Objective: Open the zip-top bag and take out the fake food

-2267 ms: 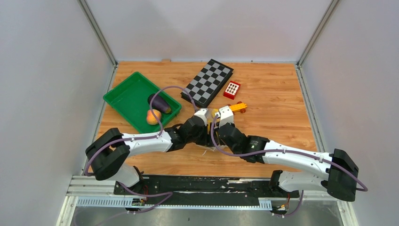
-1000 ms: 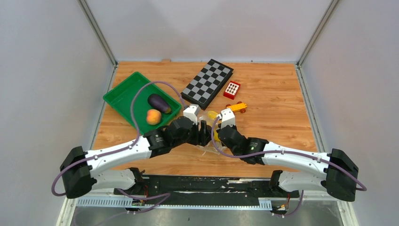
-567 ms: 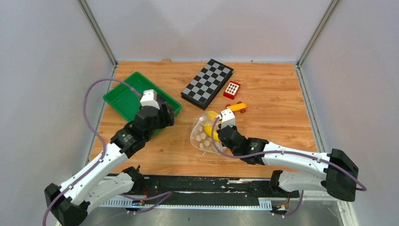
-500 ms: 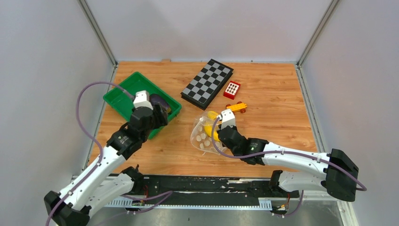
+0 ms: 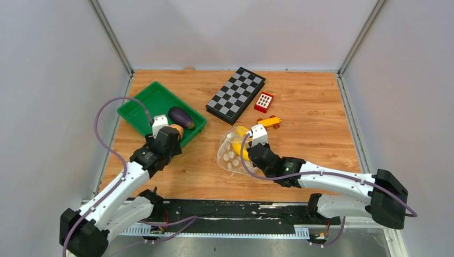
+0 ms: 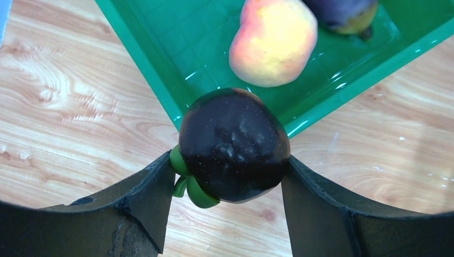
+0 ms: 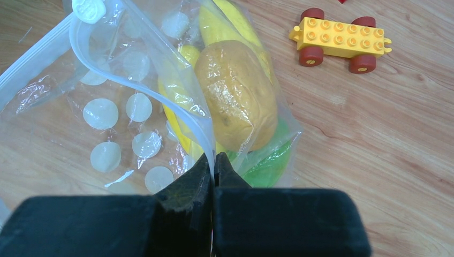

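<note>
The zip-top bag (image 5: 230,152) lies open mid-table, clear with white dots (image 7: 104,113). My right gripper (image 5: 245,156) is shut on its zip edge (image 7: 214,160). Inside show an orange piece (image 7: 235,96), a yellow piece (image 7: 225,21) and the green star fruit (image 7: 270,160). My left gripper (image 5: 170,139) is shut on the small dark piece (image 6: 233,144), which has a green calyx, above the green tray's near edge (image 6: 176,43). The peach (image 6: 274,42) and purple eggplant (image 5: 181,116) lie in the tray (image 5: 144,104).
A folded chessboard (image 5: 235,93) lies at the back centre with the red block with white squares (image 5: 264,101) beside it. The yellow toy car (image 5: 269,122) stands just behind the bag, and shows in the right wrist view (image 7: 340,40).
My left arm left the bag and swung left to the tray carrying the dark piece, then drew back to the tray's near edge. The right gripper and bag stayed put.
</note>
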`<move>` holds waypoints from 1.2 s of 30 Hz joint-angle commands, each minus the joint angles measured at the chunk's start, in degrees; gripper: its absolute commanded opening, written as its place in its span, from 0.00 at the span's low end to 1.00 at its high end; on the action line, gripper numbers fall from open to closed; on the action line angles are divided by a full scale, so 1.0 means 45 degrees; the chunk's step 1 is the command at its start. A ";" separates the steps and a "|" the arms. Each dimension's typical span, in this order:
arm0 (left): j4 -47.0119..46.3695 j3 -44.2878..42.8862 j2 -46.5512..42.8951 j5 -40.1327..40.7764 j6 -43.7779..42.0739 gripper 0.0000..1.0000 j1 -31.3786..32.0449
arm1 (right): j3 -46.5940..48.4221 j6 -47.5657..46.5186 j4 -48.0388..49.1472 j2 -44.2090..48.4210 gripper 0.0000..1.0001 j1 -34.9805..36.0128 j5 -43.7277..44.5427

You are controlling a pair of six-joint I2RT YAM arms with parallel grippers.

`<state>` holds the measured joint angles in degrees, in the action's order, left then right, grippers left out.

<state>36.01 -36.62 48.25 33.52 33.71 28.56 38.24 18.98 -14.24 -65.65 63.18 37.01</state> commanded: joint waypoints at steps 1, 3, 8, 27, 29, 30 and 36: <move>-0.1007 0.0172 0.0946 0.0533 0.0179 0.53 -0.0144 | 0.0000 -0.0024 0.0188 -0.0041 0.00 -0.0075 0.0046; -0.1456 0.0253 0.1341 0.0644 0.0198 0.56 -0.0182 | -0.0020 0.0017 0.0146 0.0011 0.00 -0.0076 0.0070; -0.2055 0.0390 0.1877 0.0660 0.0184 0.73 -0.0394 | -0.0118 0.0060 0.0122 0.0144 0.00 -0.0075 0.0112; -0.1641 0.0028 0.0701 -0.3162 0.0003 1.00 -0.0624 | 0.0008 -0.0031 0.0060 0.0254 0.00 -0.0080 0.0056; -0.1657 -0.0107 0.0354 -0.4141 0.0214 1.00 -0.0613 | 0.0051 -0.0052 0.0059 0.0252 0.00 -0.0084 0.0041; -0.1766 -0.0122 0.0147 -0.4647 0.0383 1.00 -0.0590 | 0.0071 -0.0057 0.0070 0.0239 0.00 -0.0076 0.0022; -0.2638 -0.0443 -0.0857 -0.6075 0.1353 1.00 0.0571 | 0.0353 -0.0190 -0.0002 0.0251 0.00 -0.0078 -0.0163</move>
<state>27.73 -35.16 46.33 12.27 36.58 27.86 38.17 18.96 -14.26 -65.58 63.18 36.91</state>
